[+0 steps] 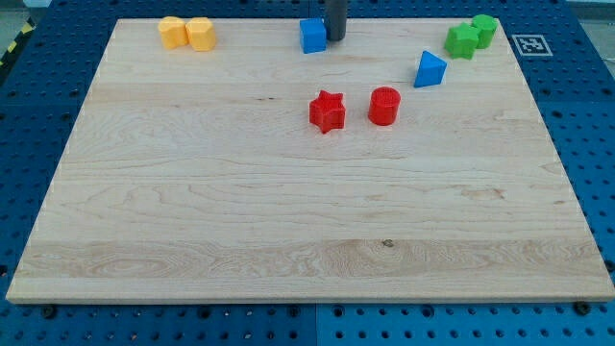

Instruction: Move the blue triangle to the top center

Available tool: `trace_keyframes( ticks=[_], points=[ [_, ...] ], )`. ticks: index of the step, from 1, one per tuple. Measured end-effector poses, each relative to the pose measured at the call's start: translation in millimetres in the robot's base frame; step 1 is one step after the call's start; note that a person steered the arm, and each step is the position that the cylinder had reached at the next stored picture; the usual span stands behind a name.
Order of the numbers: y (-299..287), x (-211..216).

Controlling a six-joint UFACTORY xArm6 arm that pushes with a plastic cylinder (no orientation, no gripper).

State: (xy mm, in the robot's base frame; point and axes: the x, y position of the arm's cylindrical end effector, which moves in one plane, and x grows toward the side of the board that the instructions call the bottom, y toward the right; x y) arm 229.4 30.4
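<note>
A: Blue triangle [430, 70] sits toward the view's upper right of the bench [192, 221], below and to the view's left of the two green blocks [471, 37]. So where does the job stand?

B: Hardly begun, I'd judge. The top centre is where it should end up, and it lies well to the view's right of that and a little lower. My tip [335, 37] is nowhere near it.

A: Where is your tip, then?

B: At the top centre, just beside the blue cube [313, 36], on that cube's right in the view. Whether it touches the cube I cannot tell.

A: And the jaws?

B: None to report. The arm ends in a plain rod, so nothing is clasped or let go; it only pushes.

A: What is left to do?

B: Nearly everything, by my reckoning: bring the tip round to the triangle's far right side, then push it leftward and slightly up. The blue cube already sits at that spot, so crowding is a risk.

A: Anything else in the way?

B: The red star [327, 111] and red cylinder [383, 106] lie lower, off that path. The yellow blocks [186, 33] are far off at the top left.
</note>
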Motion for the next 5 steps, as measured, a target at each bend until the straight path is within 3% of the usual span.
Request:
trace_keyframes(
  ticks=[3,5],
  points=[
    [25.1,30.7],
    [54.0,93.6]
  ],
)
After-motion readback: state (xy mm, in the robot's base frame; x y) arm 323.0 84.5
